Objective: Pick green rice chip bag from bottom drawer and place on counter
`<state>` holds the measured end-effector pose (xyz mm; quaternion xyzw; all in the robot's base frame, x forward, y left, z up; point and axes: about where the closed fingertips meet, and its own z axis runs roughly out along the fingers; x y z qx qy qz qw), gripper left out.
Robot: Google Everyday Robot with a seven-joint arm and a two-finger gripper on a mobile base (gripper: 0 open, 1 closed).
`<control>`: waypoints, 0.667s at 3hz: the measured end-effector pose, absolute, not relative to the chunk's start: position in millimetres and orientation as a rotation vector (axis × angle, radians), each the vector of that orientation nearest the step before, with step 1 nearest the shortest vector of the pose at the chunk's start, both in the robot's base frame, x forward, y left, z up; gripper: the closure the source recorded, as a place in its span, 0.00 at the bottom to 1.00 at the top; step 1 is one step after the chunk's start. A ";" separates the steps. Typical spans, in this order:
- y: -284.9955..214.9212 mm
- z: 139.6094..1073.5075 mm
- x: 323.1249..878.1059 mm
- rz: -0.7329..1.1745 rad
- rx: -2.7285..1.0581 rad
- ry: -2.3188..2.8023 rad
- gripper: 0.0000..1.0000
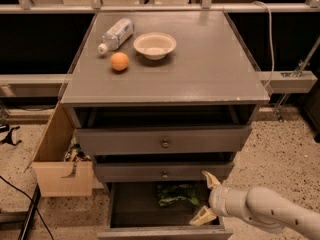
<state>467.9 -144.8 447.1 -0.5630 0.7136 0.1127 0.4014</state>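
Camera view looks down on a grey cabinet. The bottom drawer is pulled open, and the green bag lies inside it near the back, crinkled and partly under the shadow of the middle drawer. The gripper is at the right side of the open drawer, just beside the bag, with its two pale fingers spread wide apart and nothing between them. On the counter stand a white bowl, an orange and a lying bottle. A wooden box is on the floor at the left.
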 end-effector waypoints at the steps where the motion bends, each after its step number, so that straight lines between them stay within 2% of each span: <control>1: -145.4 392.2 493.2 0.354 -1.386 1.862 0.00; 2: -161.4 352.6 502.8 0.378 -1.362 1.958 0.00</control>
